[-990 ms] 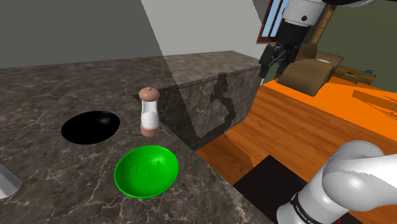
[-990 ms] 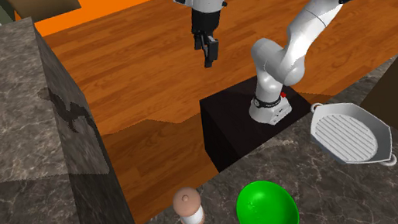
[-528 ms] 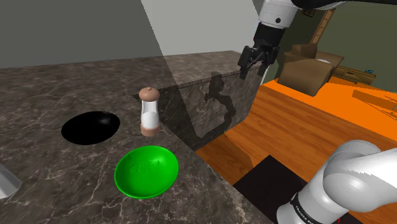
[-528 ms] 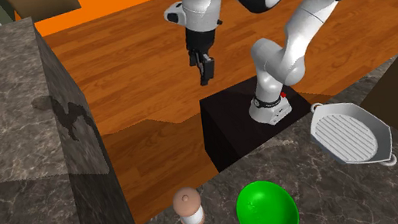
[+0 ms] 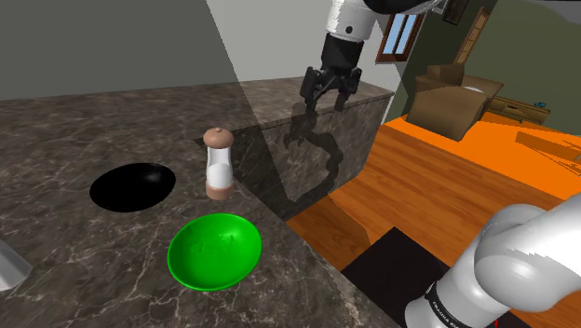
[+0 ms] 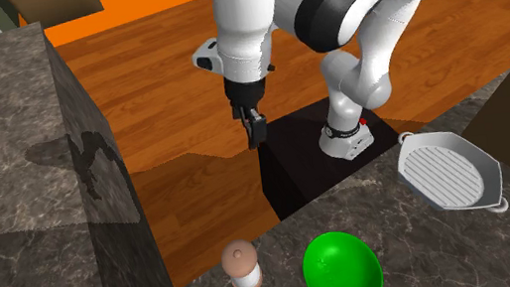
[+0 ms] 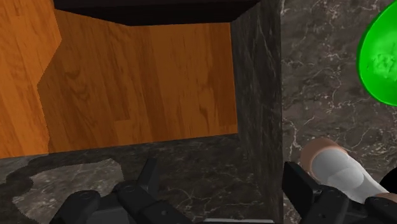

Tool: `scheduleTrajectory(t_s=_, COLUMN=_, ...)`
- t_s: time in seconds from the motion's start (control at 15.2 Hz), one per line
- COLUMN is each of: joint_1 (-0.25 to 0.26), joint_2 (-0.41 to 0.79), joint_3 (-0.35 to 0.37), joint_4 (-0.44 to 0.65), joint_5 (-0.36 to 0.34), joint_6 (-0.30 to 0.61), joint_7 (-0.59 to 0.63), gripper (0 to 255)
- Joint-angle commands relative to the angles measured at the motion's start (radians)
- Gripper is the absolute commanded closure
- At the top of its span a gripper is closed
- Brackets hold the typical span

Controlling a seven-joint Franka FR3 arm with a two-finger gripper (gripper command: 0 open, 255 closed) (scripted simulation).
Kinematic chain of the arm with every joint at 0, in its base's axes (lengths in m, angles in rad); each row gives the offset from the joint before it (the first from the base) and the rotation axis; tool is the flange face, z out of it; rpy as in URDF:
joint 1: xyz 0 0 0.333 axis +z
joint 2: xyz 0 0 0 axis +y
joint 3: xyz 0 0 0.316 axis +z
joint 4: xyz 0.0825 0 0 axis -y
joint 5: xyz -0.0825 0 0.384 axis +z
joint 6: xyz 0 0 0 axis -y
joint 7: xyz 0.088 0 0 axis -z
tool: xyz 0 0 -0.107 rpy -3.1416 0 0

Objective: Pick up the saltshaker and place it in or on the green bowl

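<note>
Green bowl (image 5: 214, 250) and saltshaker (image 5: 218, 163) are set near the edge of the tabletop (image 5: 65, 233) — the gripper (image 5: 325, 98) is held well apart, fingers spread.

Uneven light, and every edge was crisp. The arm (image 5: 352, 23) threw a hard, dark shadow (image 5: 312, 149) onto the side of the counter (image 5: 84, 130) — so light came from the shoulder view's right. A slanted edge of shade cut across the wall (image 5: 112, 47) and counter. The bowl (image 5: 214, 250) glowed green with a faint sheen.
</note>
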Motion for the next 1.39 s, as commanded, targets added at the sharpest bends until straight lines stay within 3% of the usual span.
scheduleTrajectory(t_s=0.0, joint_1=0.008, joint_2=0.065, joint_3=0.028, joint_4=0.041, joint_5=0.001, joint_6=0.023, joint_7=0.028, gripper=0)
scheduleTrajectory(t_s=0.66, joint_1=0.060, joint_2=0.414, joint_3=0.148, joint_4=0.342, joint_5=-0.066, joint_6=0.052, joint_7=0.171, gripper=0)
scheduleTrajectory(t_s=1.12, joint_1=0.150, joint_2=0.702, joint_3=0.195, joint_4=0.655, joint_5=-0.168, joint_6=0.002, joint_7=0.264, gripper=0)
scheduleTrajectory(t_s=1.32, joint_1=0.152, joint_2=0.709, joint_3=0.193, joint_4=0.636, joint_5=-0.170, joint_6=0.027, joint_7=0.267, gripper=0)
